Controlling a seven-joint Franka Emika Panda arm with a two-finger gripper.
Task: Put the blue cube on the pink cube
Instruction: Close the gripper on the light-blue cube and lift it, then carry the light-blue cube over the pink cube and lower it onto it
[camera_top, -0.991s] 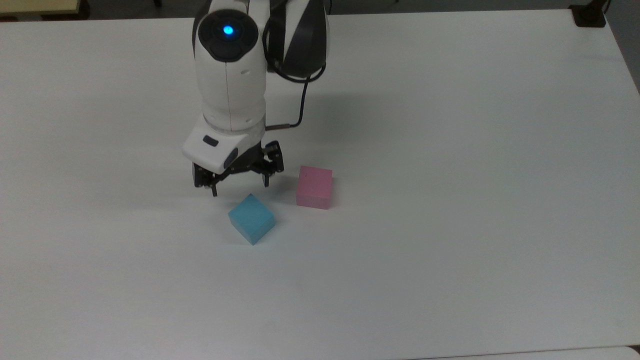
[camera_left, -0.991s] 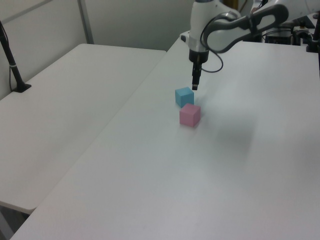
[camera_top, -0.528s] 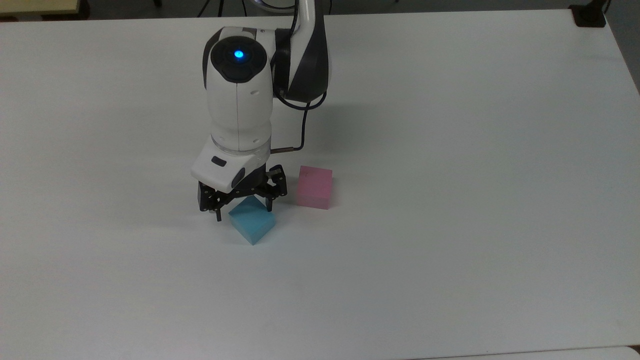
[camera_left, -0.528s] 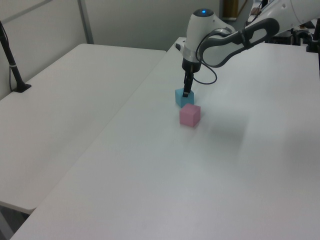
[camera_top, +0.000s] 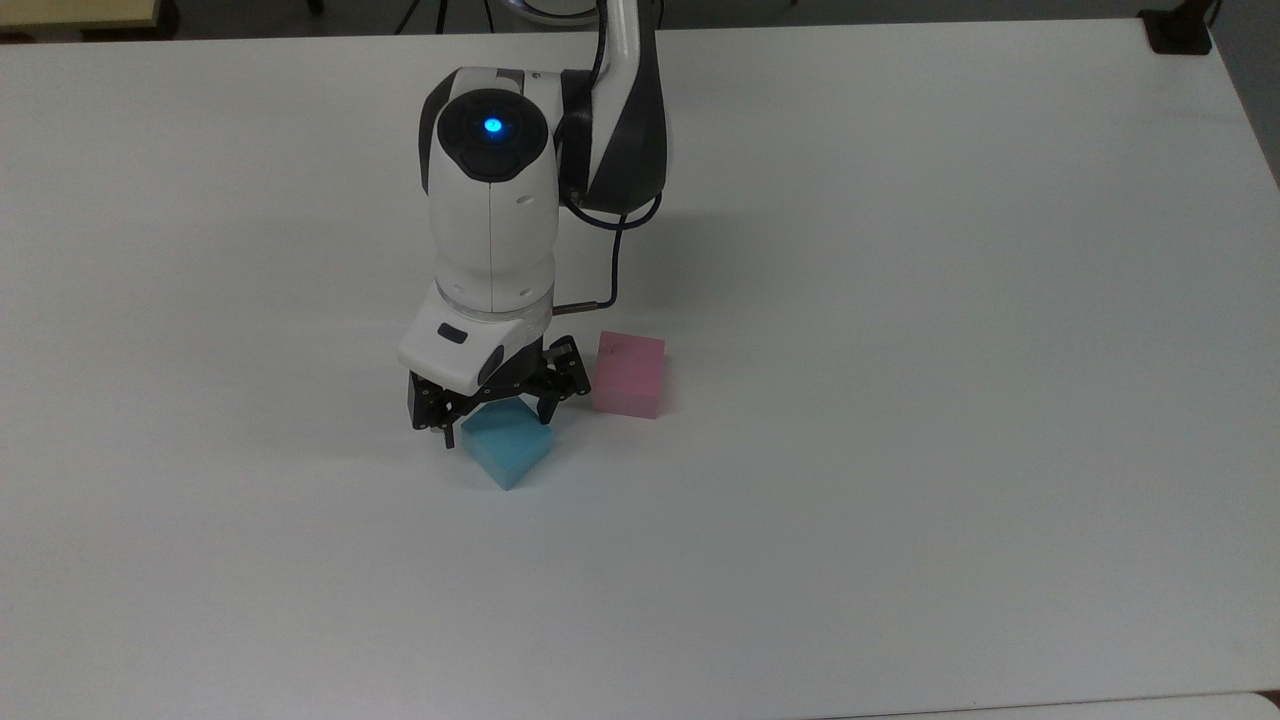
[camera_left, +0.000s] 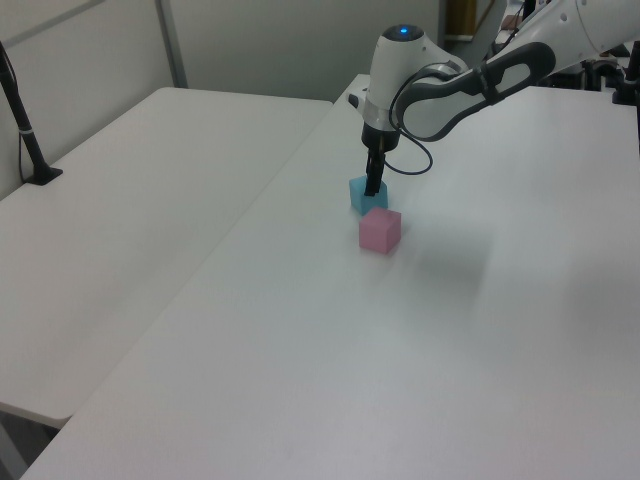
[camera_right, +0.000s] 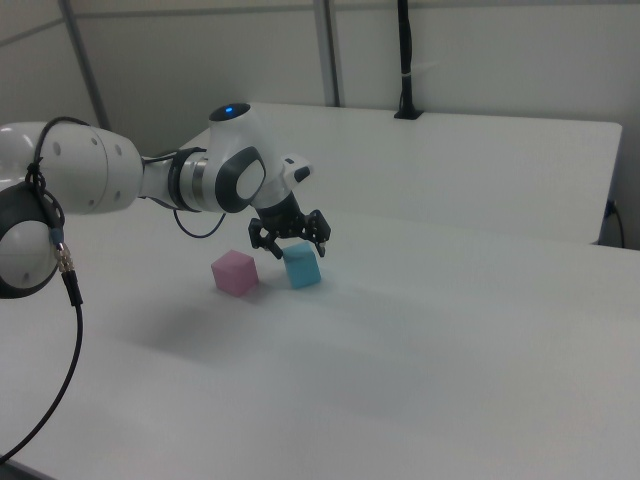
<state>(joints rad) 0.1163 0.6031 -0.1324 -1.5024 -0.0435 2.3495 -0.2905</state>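
The blue cube (camera_top: 510, 453) rests on the white table (camera_top: 900, 300), turned corner-on in the top view. The pink cube (camera_top: 630, 375) stands just to the top view's right of it, a small gap apart. My gripper (camera_top: 497, 426) hangs open right over the blue cube, one finger on each side of its upper part, and hides the cube's far corner. In the left view the gripper (camera_left: 372, 187) sits at the top of the blue cube (camera_left: 360, 197), behind the pink cube (camera_left: 380, 230). In the right view the spread gripper (camera_right: 290, 247) hovers at the blue cube (camera_right: 302, 268), with the pink cube (camera_right: 234, 272) beside it.
A second white table (camera_left: 130, 200) adjoins on the left view's left, with a black post (camera_left: 25, 125) on it. A black clamp (camera_top: 1180, 30) sits at the table's far right corner in the top view. The arm's cable (camera_top: 612, 270) loops behind the wrist.
The arm came forward and down from behind the cubes, bringing the open gripper over the blue cube. Neither cube has moved.
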